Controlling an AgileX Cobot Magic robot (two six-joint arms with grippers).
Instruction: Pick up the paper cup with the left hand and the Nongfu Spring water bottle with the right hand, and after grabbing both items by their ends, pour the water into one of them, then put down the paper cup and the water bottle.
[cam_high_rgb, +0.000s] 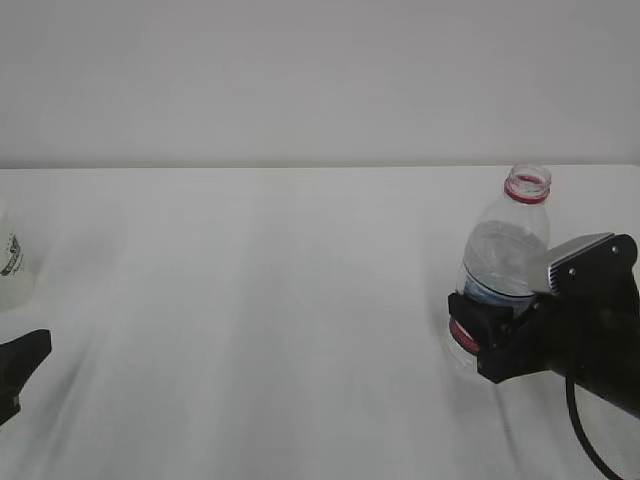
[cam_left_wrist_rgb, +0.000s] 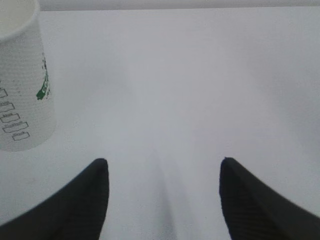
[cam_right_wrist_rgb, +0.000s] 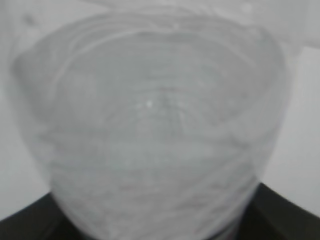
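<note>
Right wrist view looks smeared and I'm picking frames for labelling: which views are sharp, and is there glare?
Right wrist view: the bottle fills the frame, too close, blurred. Left wrist view: the paper cup print is readable, the fingertips soft. Exterior view: mildly soft; table bright, flat, washed out, shadows faint.

The bottle (cam_high_rgb: 505, 250) is showing clear, glossy plastic; the cup (cam_left_wrist_rgb: 22, 85) is looking like matt white paper; the table (cam_high_rgb: 280, 300) is appearing smooth.

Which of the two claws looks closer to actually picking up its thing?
The right claw: its jaws already sit around the water bottle, low on its label. The left claw is open with nothing between its jaws, and the paper cup stands off to its side.
</note>
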